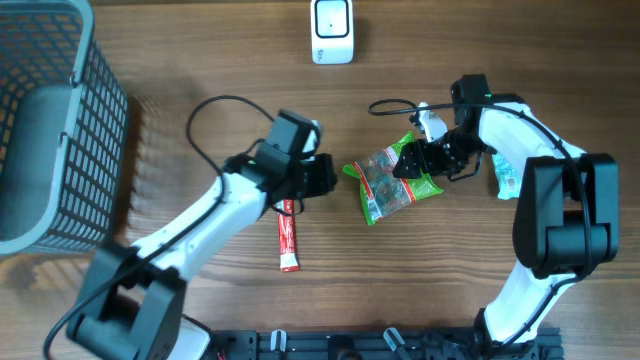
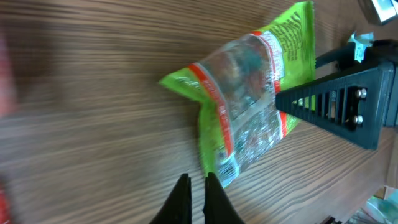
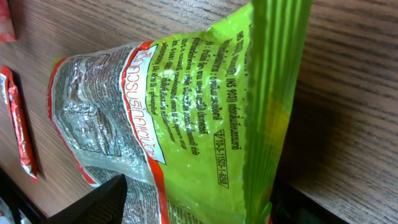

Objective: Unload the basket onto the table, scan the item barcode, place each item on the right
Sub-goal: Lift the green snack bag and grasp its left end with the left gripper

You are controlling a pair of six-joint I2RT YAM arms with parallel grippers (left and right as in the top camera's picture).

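Handling, step in hand: you are readying the snack bag (image 1: 390,185) for the scanner (image 1: 332,30). The bag is lying at centre right of the overhead frame, well apart from the scanner at top centre, so by my reading the scan itself is not yet done.

Right gripper (image 1: 412,160): its jaws are standing wide with the bag's green sealed edge between them. Whether they are pressing on it, you cannot tell from these views.

Left gripper (image 1: 326,176): its fingers are lying together, tips in the air, short of the bag's lower corner in the left wrist view. They are not pinching film there.

Next move, as a judgement: you are needing a sure hold, then a lift toward the top of the frame with the printed code turned to the scanner's face. A pale patch near that corner may be the code, but it is too blurred to say.

Surface: a wood-grain table (image 1: 520,50). Also lying on it:
- a red sachet (image 1: 288,235) at lower centre
- a pale packet (image 1: 505,180) at right
- a grey mesh basket (image 1: 100,130) at upper left

Of the room, nothing is showing beyond the tabletop.
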